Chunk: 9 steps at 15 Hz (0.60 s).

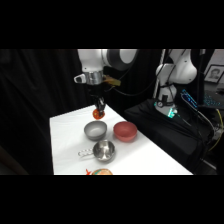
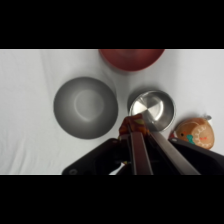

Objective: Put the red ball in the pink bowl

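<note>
Near the side camera, at bottom centre, sits the steel cup (image 1: 104, 150); behind it the grey bowl (image 1: 95, 130) and, rightward, the pink bowl (image 1: 125, 131). Above the grey bowl the claw (image 1: 99, 112) hangs clenched on the red ball (image 1: 98, 114): carrying step, I judge. Next: shift right, then release.

Wrist view: ball partly hidden; the pink bowl lies at top centre, and an orange-rimmed thing (image 2: 196, 135) shows whole.

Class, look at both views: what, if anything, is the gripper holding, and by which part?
The gripper holds the red ball, pinched by its sides between the fingertips, above the table.
</note>
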Motion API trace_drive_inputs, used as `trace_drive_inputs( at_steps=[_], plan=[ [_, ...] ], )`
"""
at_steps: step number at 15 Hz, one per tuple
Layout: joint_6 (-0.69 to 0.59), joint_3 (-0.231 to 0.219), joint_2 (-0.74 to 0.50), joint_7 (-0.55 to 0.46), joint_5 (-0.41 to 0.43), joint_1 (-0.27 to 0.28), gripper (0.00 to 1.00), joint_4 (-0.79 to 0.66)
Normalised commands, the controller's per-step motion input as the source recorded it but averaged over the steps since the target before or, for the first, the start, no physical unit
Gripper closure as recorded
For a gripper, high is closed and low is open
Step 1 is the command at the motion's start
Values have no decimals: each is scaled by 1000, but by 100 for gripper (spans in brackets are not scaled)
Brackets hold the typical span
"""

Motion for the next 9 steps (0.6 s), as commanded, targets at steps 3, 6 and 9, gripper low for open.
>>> trace_drive_inputs(
  at_steps=[3, 6, 9],
  plan=[
    [278, 17, -496, 187, -102, 63, 95, -643],
    [254, 33, -426, 190, -96, 55, 96, -546],
    [242, 32, -362, 180, -88, 47, 96, -478]
  ],
)
